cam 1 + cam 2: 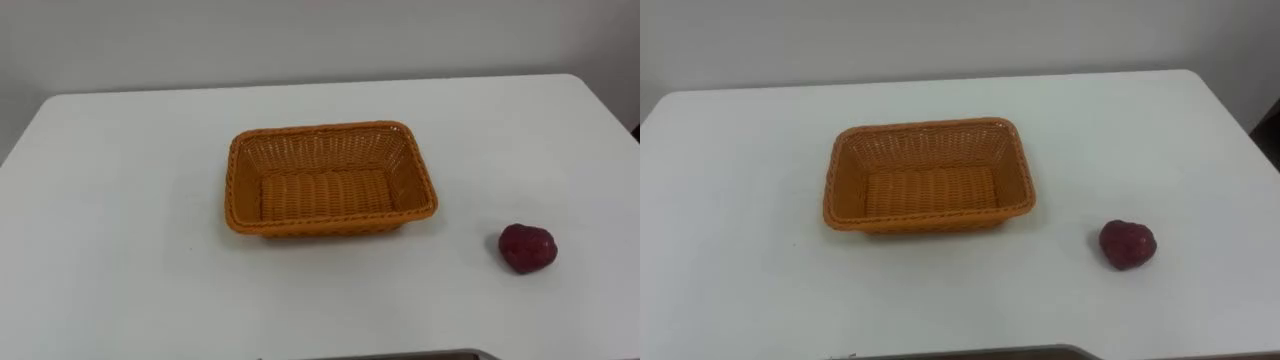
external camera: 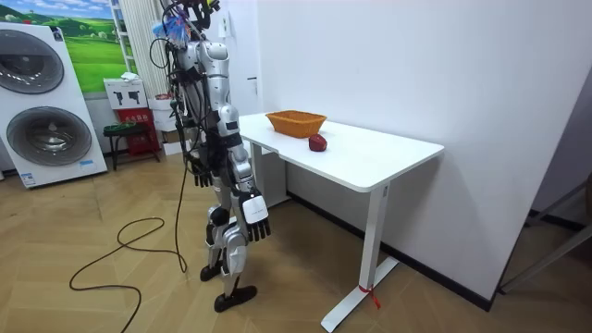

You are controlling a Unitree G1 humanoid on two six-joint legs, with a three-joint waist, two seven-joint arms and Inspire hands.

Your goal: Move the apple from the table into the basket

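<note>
A dark red apple (image 1: 527,248) lies on the white table (image 1: 120,220), to the right of an orange wicker basket (image 1: 322,130) and apart from it. The basket holds nothing and stands at the table's middle. In the room view I stand at the table's long side with both arms hanging down. My right hand (image 2: 256,210) hangs by my thigh, below the tabletop, with relaxed fingers and nothing in it. My left hand (image 2: 198,168) hangs on my far side, its fingers loose too. The apple (image 2: 317,142) sits nearer the table's front edge than the basket (image 2: 296,122).
The table stands against a white wall. Washing machines (image 2: 42,102) and a small green stool (image 2: 129,134) stand behind me at the room view's left. Bare tabletop lies on all sides of the basket.
</note>
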